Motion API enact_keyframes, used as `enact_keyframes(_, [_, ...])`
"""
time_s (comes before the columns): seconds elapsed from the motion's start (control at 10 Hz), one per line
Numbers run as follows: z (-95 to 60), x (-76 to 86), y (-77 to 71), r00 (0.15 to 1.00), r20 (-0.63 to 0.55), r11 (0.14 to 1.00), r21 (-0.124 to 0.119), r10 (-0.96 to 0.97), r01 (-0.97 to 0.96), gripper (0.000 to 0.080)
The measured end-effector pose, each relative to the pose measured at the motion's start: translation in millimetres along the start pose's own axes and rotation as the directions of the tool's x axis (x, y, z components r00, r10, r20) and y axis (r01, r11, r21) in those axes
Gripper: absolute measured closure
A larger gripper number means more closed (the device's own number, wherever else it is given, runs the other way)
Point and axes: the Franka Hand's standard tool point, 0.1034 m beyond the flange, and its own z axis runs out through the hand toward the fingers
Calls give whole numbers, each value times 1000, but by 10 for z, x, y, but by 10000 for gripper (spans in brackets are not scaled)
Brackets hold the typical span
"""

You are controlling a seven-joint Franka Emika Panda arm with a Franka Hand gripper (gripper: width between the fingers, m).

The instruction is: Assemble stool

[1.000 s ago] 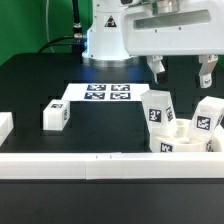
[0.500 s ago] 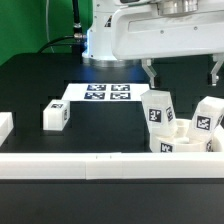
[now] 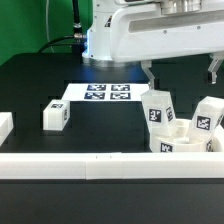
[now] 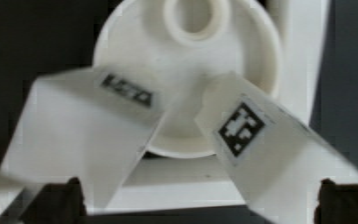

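Fingers (image 3: 149, 72) kept their height; stool (image 3: 178, 128) lies below.

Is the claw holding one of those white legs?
No, the gripper hangs open above the legs, gripping nothing.

We see a green backdrop (image 3: 25, 25) at ten o'clock, a black surface (image 3: 100, 135) under even light, and a white rail (image 3: 60, 165) at six.
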Motion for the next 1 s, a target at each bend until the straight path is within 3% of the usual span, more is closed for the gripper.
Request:
enact_keyframes(0.3, [23, -21, 51, 958, 13, 957, -21, -288, 288, 150])
enact_keyframes(0.6, [20, -24, 99, 895, 22, 895, -26, -445, 446, 150])
enact_keyframes(0.9, [62, -35, 138, 733, 57, 731, -44, -678, 681, 150])
enact_keyframes(1.0, [74, -45, 146, 715, 62, 714, -42, -696, 699, 150])
